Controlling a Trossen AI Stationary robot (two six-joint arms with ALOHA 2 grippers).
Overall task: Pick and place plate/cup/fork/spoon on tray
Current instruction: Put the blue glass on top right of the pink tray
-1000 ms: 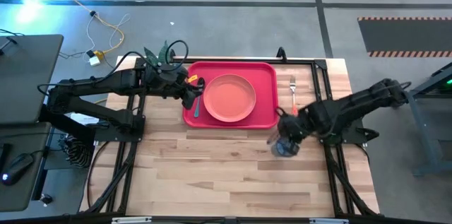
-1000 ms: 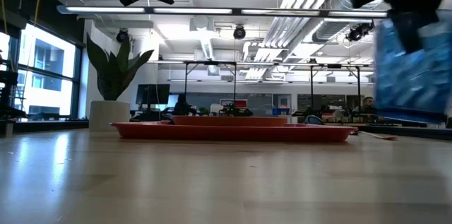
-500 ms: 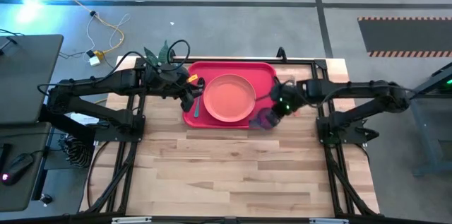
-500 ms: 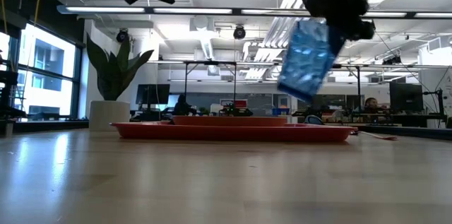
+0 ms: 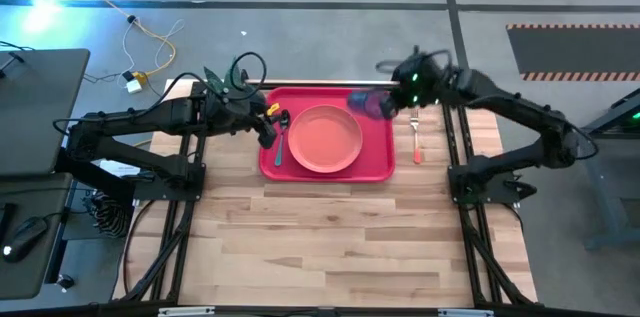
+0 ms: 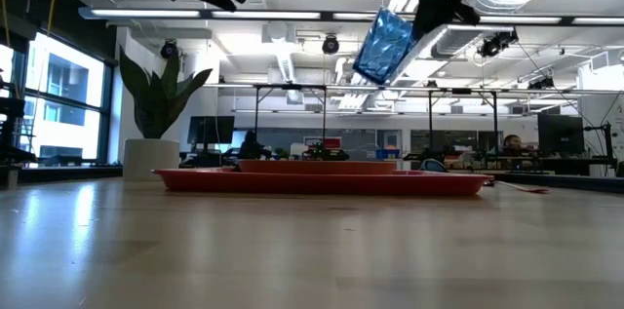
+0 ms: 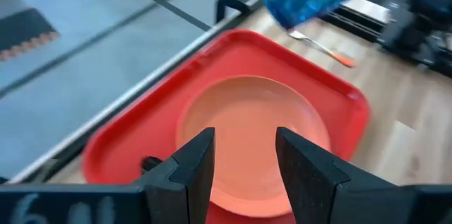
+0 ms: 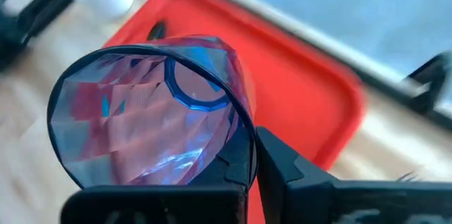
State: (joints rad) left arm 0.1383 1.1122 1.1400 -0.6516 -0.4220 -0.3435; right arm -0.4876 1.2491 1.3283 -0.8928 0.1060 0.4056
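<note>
Right hand (image 5: 385, 103) gripping the cup (image 5: 366, 104), carrying it tilted and aloft over the far right corner of the tray (image 5: 378, 163); bare tray floor lying directly beneath, beside the plate (image 5: 324, 138). Left hand (image 5: 268, 129) hovering with fingers parted over the spoon (image 5: 280, 142). Fork (image 5: 415, 133) lying on the surface just outside the tray

Glossy red plastic tray (image 5: 378, 162), translucent faceted blue cup (image 8: 152, 114), pale wood-grain table (image 5: 330, 237).

In the high view the cup (image 5: 366, 105) is a blur; the left claw (image 5: 268, 127) hides part of the spoon (image 5: 279, 147).
</note>
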